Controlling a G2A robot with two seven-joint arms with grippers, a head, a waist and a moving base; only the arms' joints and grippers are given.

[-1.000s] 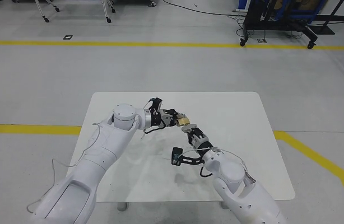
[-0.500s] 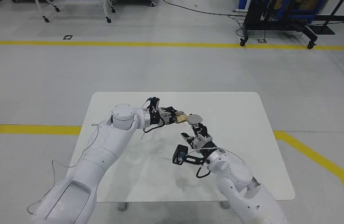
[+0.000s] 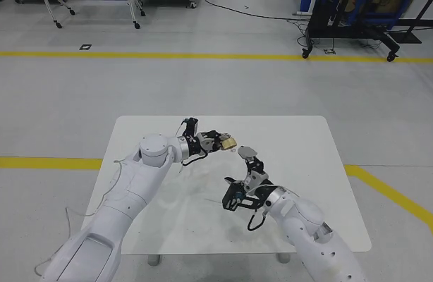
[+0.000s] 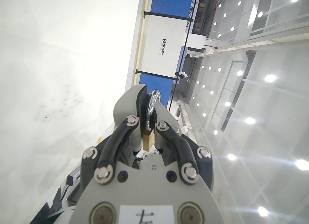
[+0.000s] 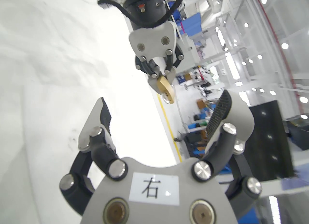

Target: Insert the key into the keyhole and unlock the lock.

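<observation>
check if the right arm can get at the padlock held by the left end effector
Probably yes. The right end effector is open and empty, facing the padlock across open air. The left end effector grips only the lock's far end, leaving its near end exposed.

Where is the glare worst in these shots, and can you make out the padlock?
Left wrist view: the table is washed out near white and the ceiling lamps flare, yet the padlock shows plainly in the left gripper. Right wrist view: table glare too, padlock brass distinct. Top view: even light, no glare.
</observation>
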